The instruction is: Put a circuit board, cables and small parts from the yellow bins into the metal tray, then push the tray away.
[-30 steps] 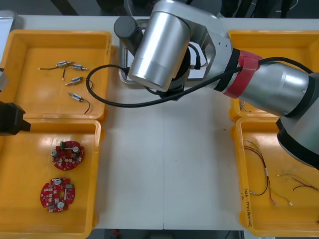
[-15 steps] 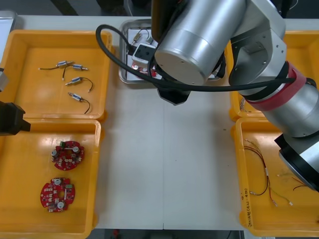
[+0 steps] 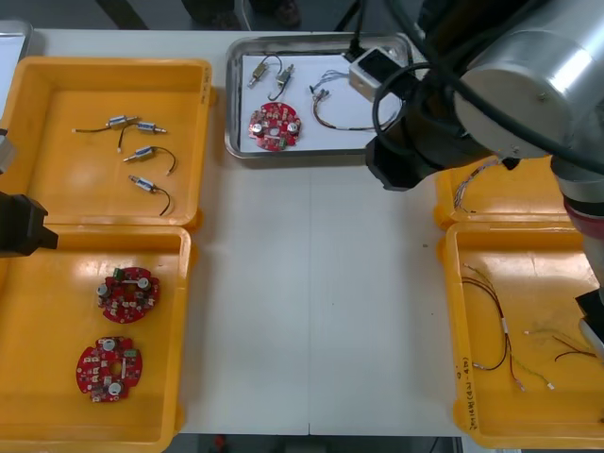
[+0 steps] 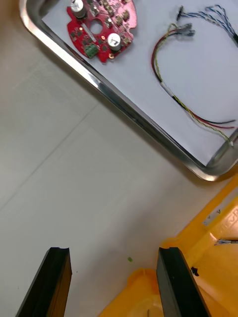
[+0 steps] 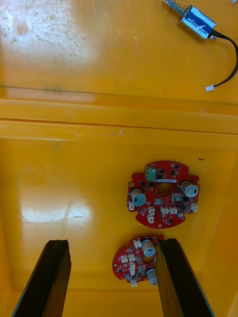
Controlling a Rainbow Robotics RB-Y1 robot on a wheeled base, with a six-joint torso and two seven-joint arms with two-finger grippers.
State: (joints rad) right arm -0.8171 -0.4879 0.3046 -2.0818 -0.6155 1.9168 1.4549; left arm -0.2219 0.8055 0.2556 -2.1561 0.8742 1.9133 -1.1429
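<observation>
While right end effector [image 4: 113,252] hangs spread beside metal tray [image 4: 130,113] | left end effector [image 5: 113,242] spread above yellow bin [image 5: 59,173]

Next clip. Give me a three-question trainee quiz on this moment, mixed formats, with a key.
1. True or false: the metal tray holds a red circuit board.
2. How many circuit boards lie in the yellow bin below the open left end effector?
3. The right end effector is: A) open, above the table beside the tray's corner; B) shut on a cable; C) inside the tray.
Key: 1 true; 2 two; 3 A.
</observation>
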